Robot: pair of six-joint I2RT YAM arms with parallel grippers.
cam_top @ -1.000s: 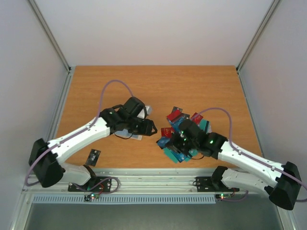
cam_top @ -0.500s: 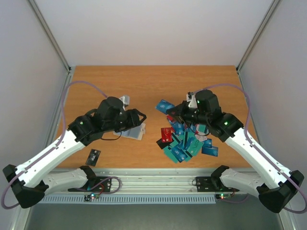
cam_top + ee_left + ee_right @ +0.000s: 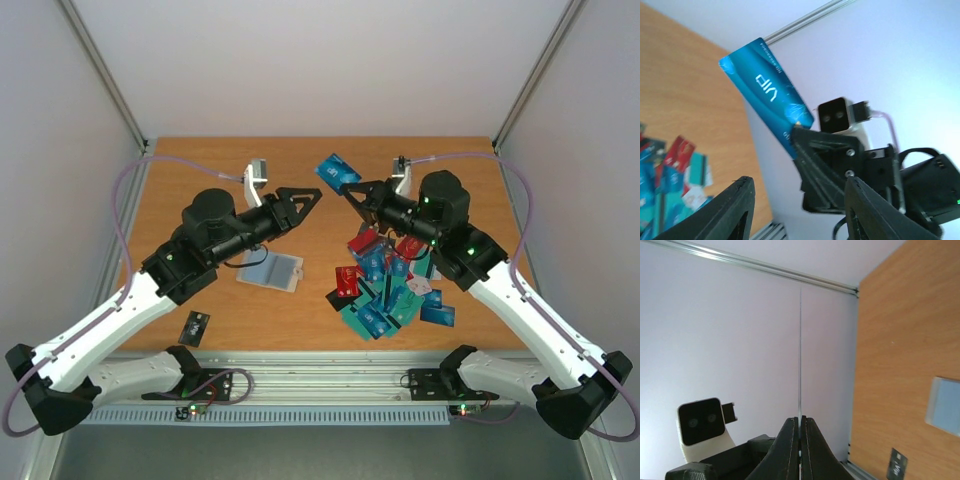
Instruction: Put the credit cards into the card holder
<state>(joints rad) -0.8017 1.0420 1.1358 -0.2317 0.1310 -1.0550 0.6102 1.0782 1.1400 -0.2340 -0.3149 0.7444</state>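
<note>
**Card lifted, holder left lying**

From above, we saw that both arms had risen higher above the table within the last second. The right gripper was pinched shut on one blue card, now clear of the heap of credit cards. The left gripper hung roughly half open and empty, facing it. The card holder lay flat below, released. The left wrist view showed the blue card gripped by its lower corner, with our own fingers apart and nothing between them. The right wrist view showed it edge-on between closed fingers, the holder well beneath — so we judged this card was picked but not yet sleeved.
</note>
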